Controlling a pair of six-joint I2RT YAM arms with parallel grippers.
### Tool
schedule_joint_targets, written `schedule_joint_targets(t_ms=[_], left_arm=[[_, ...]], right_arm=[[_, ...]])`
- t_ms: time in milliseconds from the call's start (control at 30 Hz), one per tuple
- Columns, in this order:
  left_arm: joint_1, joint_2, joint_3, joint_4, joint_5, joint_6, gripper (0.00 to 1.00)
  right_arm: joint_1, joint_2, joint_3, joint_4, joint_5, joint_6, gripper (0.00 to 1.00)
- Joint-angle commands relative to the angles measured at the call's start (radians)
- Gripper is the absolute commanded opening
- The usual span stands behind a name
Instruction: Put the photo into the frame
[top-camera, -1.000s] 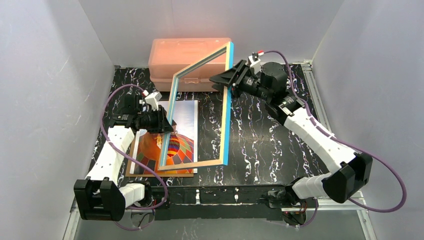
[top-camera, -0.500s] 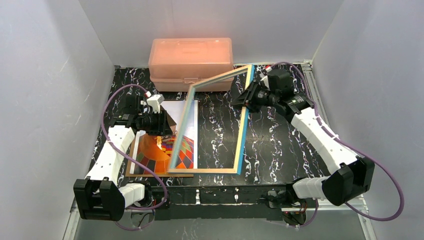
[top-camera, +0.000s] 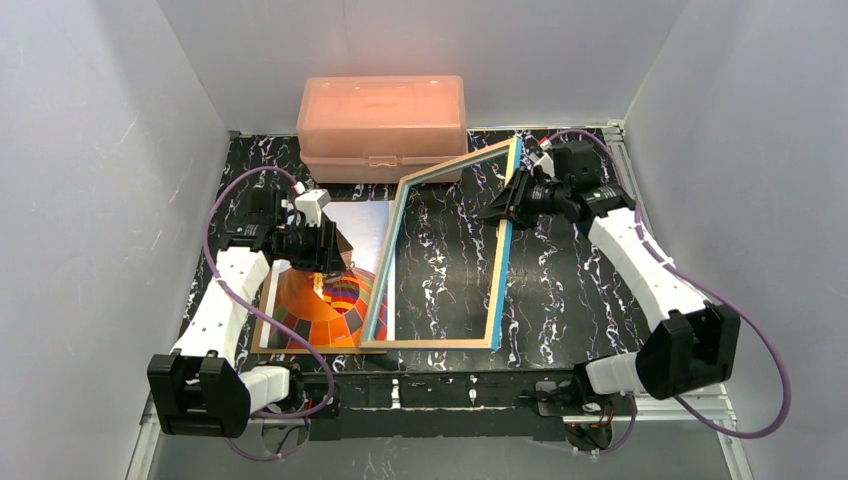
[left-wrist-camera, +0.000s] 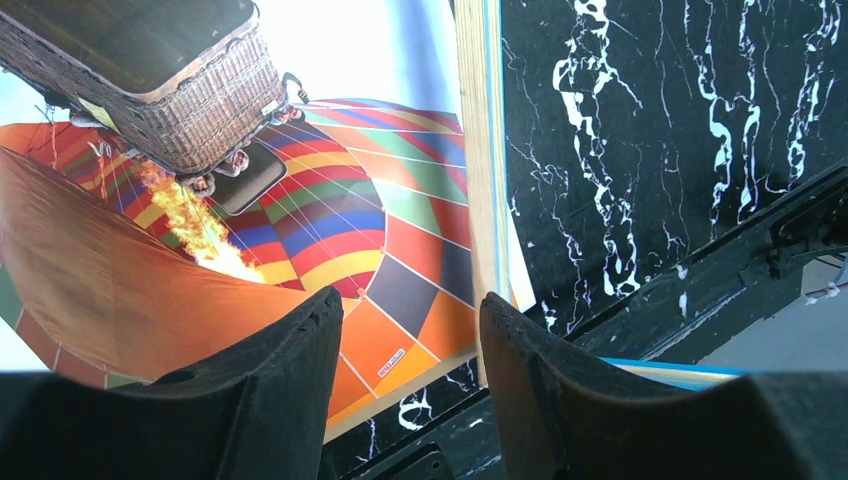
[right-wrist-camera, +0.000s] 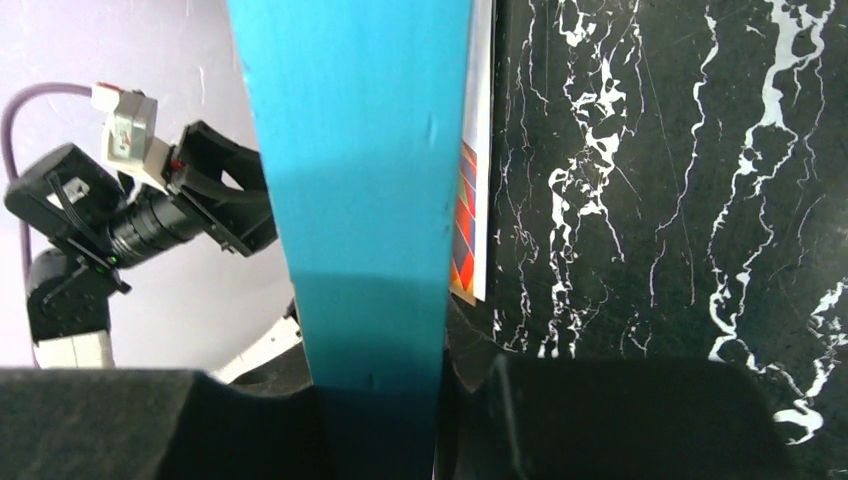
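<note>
The photo (top-camera: 325, 300), an orange-red balloon print, lies flat at the left on a brown backing board (top-camera: 320, 350). The frame (top-camera: 497, 270), blue-fronted with tan edges, leans tilted over the table. Its near rail slopes up to the right and its left rail (left-wrist-camera: 478, 150) overlaps the photo's right edge. My right gripper (top-camera: 508, 200) is shut on the raised right rail, and the blue bar (right-wrist-camera: 360, 150) fills the space between its jaws (right-wrist-camera: 380, 390). My left gripper (top-camera: 335, 262) hovers over the photo (left-wrist-camera: 300, 200), open with nothing between its fingers (left-wrist-camera: 410, 310).
A salmon-pink plastic box (top-camera: 380, 115) stands at the back centre, just behind the frame's raised corner. White walls close in both sides. The black marbled tabletop (top-camera: 560, 300) shows to the right of the frame.
My right gripper closed on the frame and swung it rightward and lower. My left gripper opened and let go of the frame's left rail.
</note>
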Motion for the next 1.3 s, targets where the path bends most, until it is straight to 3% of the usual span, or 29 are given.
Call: schedule_joint_targets(t_ms=[0,133,267,667,833,967,1267], left_arm=[[0.001,0.01,0.034,-0.038,-0.01,0.034,0.52],[0.002,0.012,0.037,-0.042,-0.016,0.055,0.52],[0.003,0.014,0.047,-0.052,-0.009,0.057,0.52],[0.006,0.045,0.045,-0.071,-0.01,0.111,0.53],[0.006,0.123,-0.025,-0.024,-0.184,0.239,0.5],[0.006,0.187,-0.084,0.061,-0.358,0.345,0.48],[0.005,0.353,-0.153,0.26,-0.586,0.449,0.45]], right_arm=[[-0.016,0.076,0.145,-0.14,-0.139,-0.205,0.02],[-0.031,0.122,0.203,-0.299,-0.063,-0.367,0.02],[-0.055,0.139,0.196,-0.286,-0.044,-0.379,0.03],[-0.064,0.327,0.317,-0.452,0.235,-0.59,0.23],[-0.065,0.36,0.247,-0.409,0.274,-0.554,0.23],[-0.073,0.349,0.209,-0.36,0.274,-0.514,0.29],[-0.094,0.365,0.229,-0.399,0.359,-0.571,0.3]])
